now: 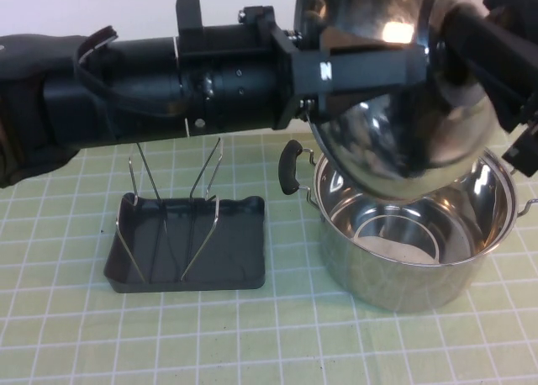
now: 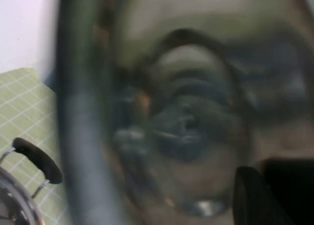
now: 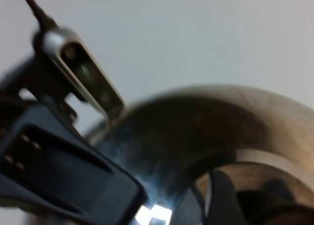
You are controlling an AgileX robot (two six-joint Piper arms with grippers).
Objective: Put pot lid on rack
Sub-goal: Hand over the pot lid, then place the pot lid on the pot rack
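Both grippers, left [image 1: 315, 108] and right [image 1: 454, 32], meet at raised pot lid [image 1: 395, 124]; jaws' state unclear.

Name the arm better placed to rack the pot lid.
Left, probably: the rack sits under the left arm, left end effector at the pot lid; right end effector above the pot.

A small white mark, perhaps an "N", stands on the left gripper's [image 1: 395, 65] black housing; it cannot be read for sure; no other text shows.
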